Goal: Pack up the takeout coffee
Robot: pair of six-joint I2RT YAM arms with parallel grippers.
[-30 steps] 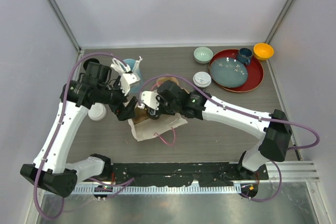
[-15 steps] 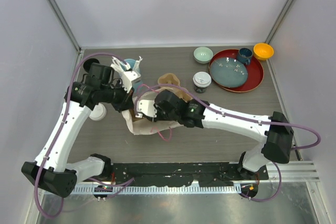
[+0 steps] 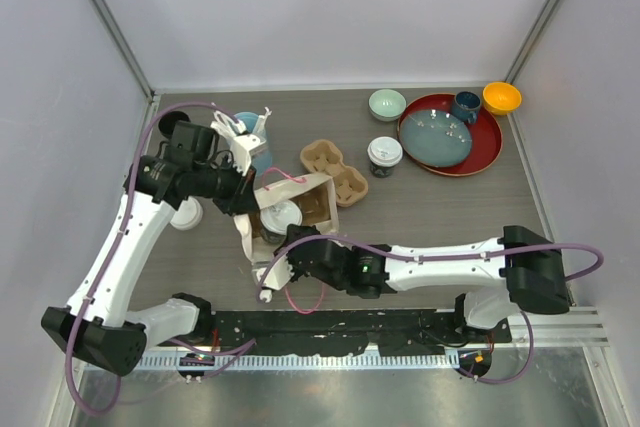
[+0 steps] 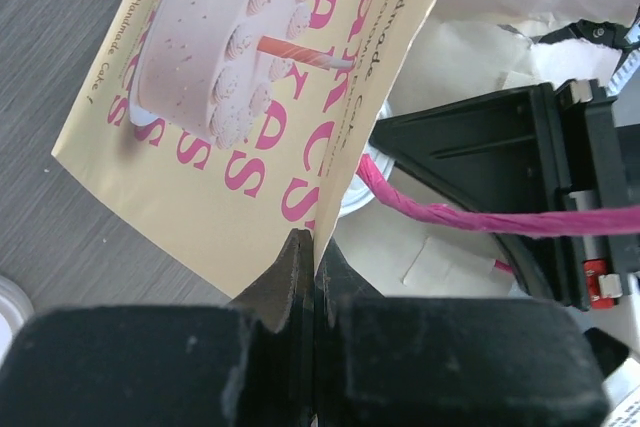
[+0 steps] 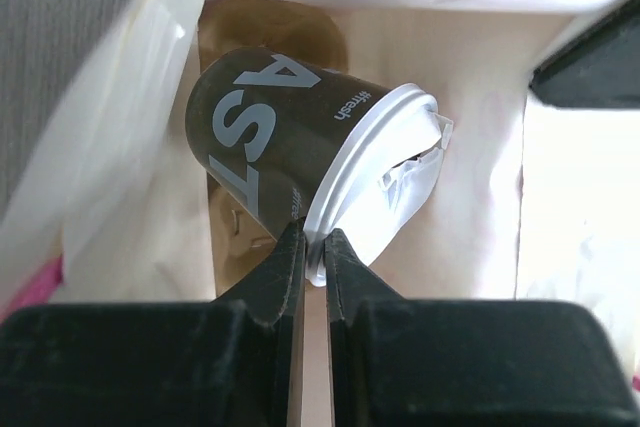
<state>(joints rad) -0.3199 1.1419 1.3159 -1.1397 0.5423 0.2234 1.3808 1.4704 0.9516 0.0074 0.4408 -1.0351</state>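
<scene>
One takeout coffee point(image 5: 270, 137), a black paper cup with a white lid, lies tilted inside the open paper bag point(image 3: 310, 202). My right gripper point(image 5: 312, 244) is shut on the rim of its lid; from above, that gripper point(image 3: 284, 239) reaches into the bag from the near side. The bag's side is printed with a cake point(image 4: 220, 57). My left gripper point(image 4: 312, 247) is shut on the bag's upper edge and holds it open, next to a pink handle point(image 4: 450, 212). A second takeout coffee point(image 3: 383, 154) stands upright on the table to the right of the bag.
A cardboard cup carrier point(image 3: 335, 169) lies behind the bag. A light-blue cup of utensils point(image 3: 250, 132) stands at the back left, and a white round lid point(image 3: 185, 213) under the left arm. A red tray point(image 3: 485, 155), dark-blue mug point(image 3: 466, 105), orange bowl point(image 3: 501, 97) and green bowl point(image 3: 387, 104) sit at the back right.
My left gripper has shut on the bag's edge. The right arm swung toward the near edge with the cup, and the bag still stands open.
</scene>
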